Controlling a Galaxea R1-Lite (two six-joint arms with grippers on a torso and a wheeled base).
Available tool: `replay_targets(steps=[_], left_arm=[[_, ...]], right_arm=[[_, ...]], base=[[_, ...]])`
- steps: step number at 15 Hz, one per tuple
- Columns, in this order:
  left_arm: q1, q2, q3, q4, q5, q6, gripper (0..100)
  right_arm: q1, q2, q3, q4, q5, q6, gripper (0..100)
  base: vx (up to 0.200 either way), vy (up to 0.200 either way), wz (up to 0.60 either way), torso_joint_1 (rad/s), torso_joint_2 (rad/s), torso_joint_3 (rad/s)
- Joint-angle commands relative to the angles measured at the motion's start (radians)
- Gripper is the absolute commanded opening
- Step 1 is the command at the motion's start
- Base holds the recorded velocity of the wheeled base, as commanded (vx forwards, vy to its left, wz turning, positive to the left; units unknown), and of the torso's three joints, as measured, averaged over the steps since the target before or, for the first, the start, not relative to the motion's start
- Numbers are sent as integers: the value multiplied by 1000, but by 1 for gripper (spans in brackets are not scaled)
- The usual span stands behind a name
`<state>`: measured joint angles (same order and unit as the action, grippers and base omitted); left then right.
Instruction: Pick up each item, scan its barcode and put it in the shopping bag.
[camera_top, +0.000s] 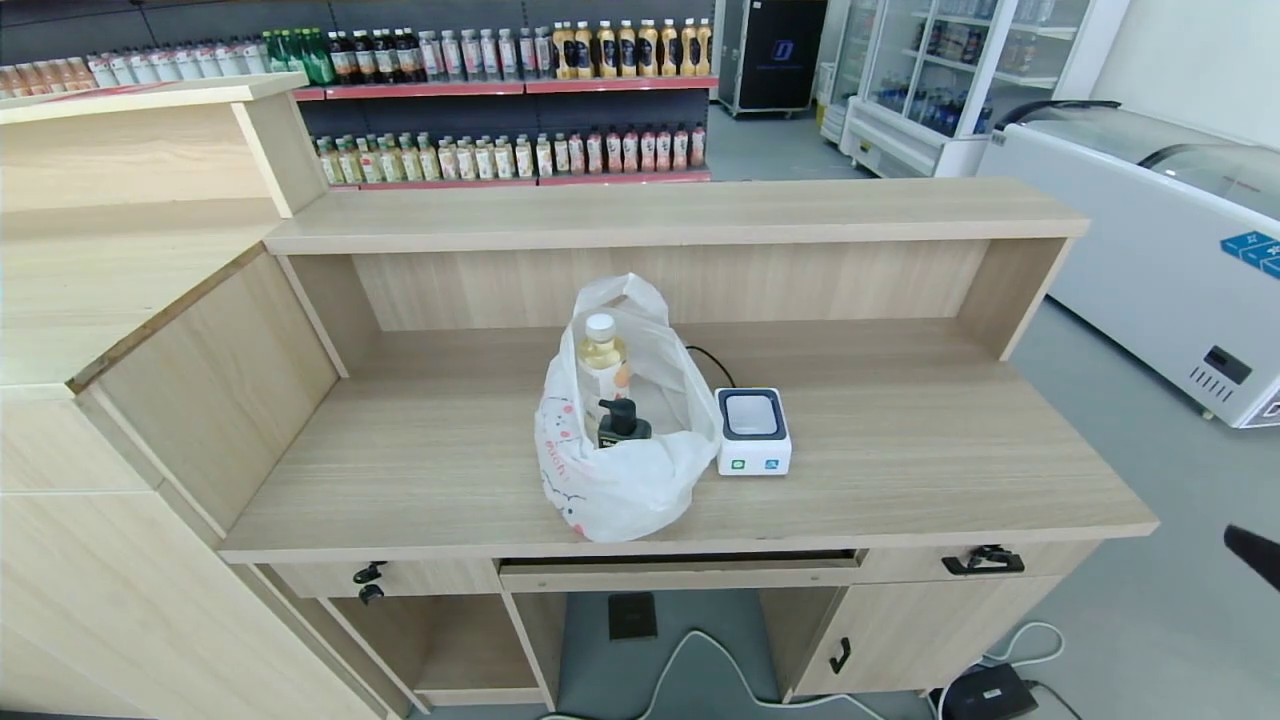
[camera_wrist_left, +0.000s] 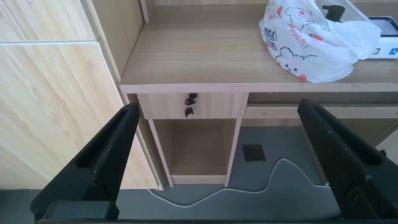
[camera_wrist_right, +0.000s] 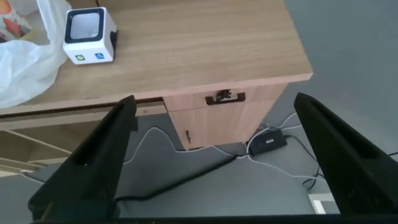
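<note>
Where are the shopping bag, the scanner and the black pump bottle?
shopping bag (camera_top: 610, 490), head view, on its white front wall.
scanner (camera_top: 752, 414), head view, on its top window.
black pump bottle (camera_top: 621, 415), head view, on its pump head.

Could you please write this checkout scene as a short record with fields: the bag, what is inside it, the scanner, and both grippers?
shopping bag: white plastic, open at the top, standing on the wooden counter
inside the bag: drink bottle with a white cap, upright; black pump bottle in front of it
scanner: white box on the counter, close beside the bag on the robot's right; contact cannot be told
left gripper: open, empty, below counter level
right gripper: open, empty, below counter level
</note>
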<state>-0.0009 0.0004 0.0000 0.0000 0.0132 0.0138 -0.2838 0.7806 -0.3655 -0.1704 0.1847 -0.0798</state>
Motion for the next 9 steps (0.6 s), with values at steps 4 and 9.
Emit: replay_targets(steps=[4, 9], left_arm=[[1, 0, 0, 0, 1, 0, 100], [1, 0, 0, 0, 1, 0, 100]], right_arm=[[161, -552, 366, 6, -228, 49, 100], [196, -684, 366, 172, -232, 137, 100]], base=[[0, 0, 0, 0, 0, 0], [0, 0, 0, 0, 0, 0]])
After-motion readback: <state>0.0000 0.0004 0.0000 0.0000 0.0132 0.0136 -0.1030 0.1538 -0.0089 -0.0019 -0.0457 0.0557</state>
